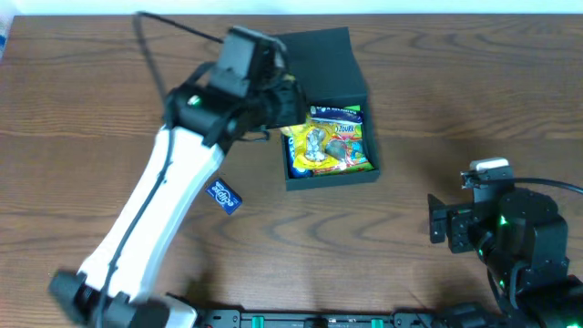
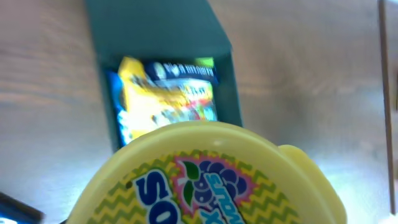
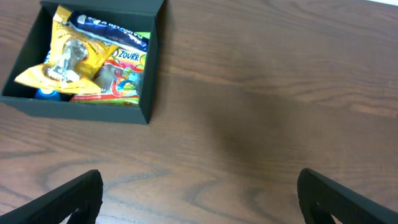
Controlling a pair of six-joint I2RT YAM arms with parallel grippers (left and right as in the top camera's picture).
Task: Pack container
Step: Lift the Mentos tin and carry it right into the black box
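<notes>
left pincer point(image 1: 276, 102): its fingers are hidden under a yellow tub point(image 2: 205, 180) that fills the near half of the wrist view. i judge it's pinching the tub, tho the grip itself can't be seen. just ahead of the pincer, past the tub, is the box point(image 2: 231, 93), open, w/ flap lid laid back on the far side. inside are packets point(image 2: 165, 99), yellow & blue, covering most of the floor. from overhead the pincer hangs over the box's left wall, not centred over the opening.

step in hand, as i read it: get the tub into the box. to do it well, shift fwd till the tub is fully inside the walls, keep it level, lower it onto the packets & let go low. a round tub dropped from height may roll or tip. packets are heaped, so pick the flattest spot, else the flap may not close.

farther off: a small blue packet point(image 1: 224, 196) lies on the table point(image 1: 455, 91) behind the pincer, beside the arm, prob. yet to pack. right pincer point(image 3: 199, 202) is spread wide, empty, well right of the box.
</notes>
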